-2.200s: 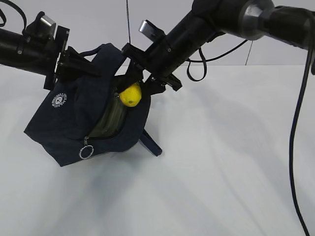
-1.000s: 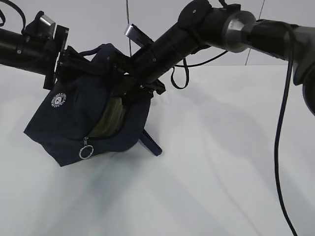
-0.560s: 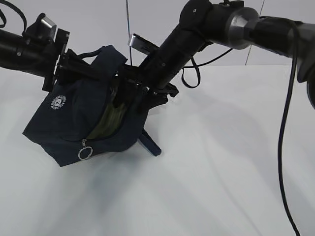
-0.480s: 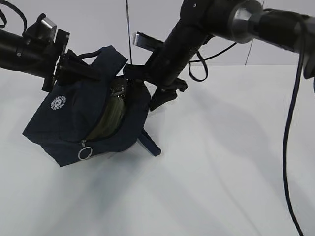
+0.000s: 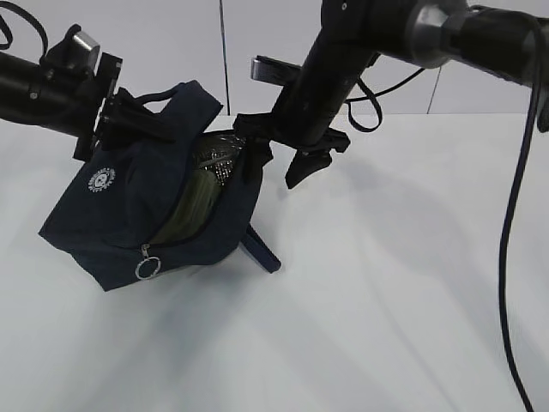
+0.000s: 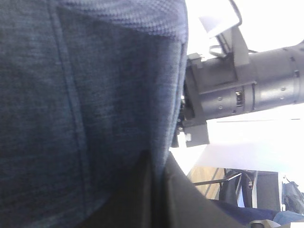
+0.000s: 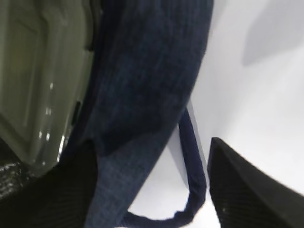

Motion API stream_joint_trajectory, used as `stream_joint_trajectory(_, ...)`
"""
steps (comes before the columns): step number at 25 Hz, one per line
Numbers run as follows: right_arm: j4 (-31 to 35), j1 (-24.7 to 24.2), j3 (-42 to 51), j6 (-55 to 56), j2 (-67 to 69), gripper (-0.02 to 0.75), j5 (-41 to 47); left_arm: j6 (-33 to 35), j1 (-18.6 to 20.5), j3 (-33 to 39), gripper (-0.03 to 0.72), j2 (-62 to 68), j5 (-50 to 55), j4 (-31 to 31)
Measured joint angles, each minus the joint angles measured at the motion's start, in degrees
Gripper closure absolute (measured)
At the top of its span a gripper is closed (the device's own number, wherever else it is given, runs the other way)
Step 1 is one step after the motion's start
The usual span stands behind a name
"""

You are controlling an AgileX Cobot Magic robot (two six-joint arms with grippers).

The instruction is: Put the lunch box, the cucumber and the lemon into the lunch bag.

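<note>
The navy lunch bag (image 5: pixel 129 206) rests tilted on the table, its mouth open toward the right. My left gripper (image 5: pixel 116 116) is shut on the bag's top edge, and in the left wrist view its jaws (image 6: pixel 159 161) pinch the navy fabric (image 6: pixel 85 95). Inside the mouth shows the lunch box's sage-green lid (image 5: pixel 193 206), also visible in the right wrist view (image 7: pixel 38 71). My right gripper (image 5: pixel 281 165) hangs open and empty just right of the mouth, above the bag fabric (image 7: pixel 142 71). The lemon and the cucumber are hidden.
The bag's free handle loop (image 5: pixel 262 249) rests on the white table (image 5: pixel 386 300); this loop (image 7: pixel 192 156) lies between my right fingers' lines. A silver ring pull (image 5: pixel 147 268) dangles at the bag's low corner. A black cable (image 5: pixel 506 257) hangs at the right.
My right gripper carried the lemon into the bag's mouth, then drew back to the right with nothing in it. The lemon no longer shows. The left gripper and bag barely moved.
</note>
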Motion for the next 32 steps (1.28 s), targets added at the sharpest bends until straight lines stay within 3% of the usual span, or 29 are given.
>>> stream_joint_trajectory(10,5.19,0.00,-0.05,0.13,3.42,0.201,-3.21,0.00,0.00,0.00,0.697,0.00,0.00,-0.67)
stream_joint_trajectory(17,5.94,0.00,-0.05,0.13,4.55,0.254,-4.28,0.00,0.00,0.00,0.697,0.00,0.00,-0.67)
stream_joint_trajectory(27,7.30,0.00,-0.05,0.13,6.17,0.267,-4.54,0.00,0.00,0.00,0.697,0.00,0.00,-0.80)
stream_joint_trajectory(32,7.52,0.00,-0.05,-0.10,6.34,0.318,-3.51,0.00,0.00,0.00,0.697,0.00,0.00,-0.80)
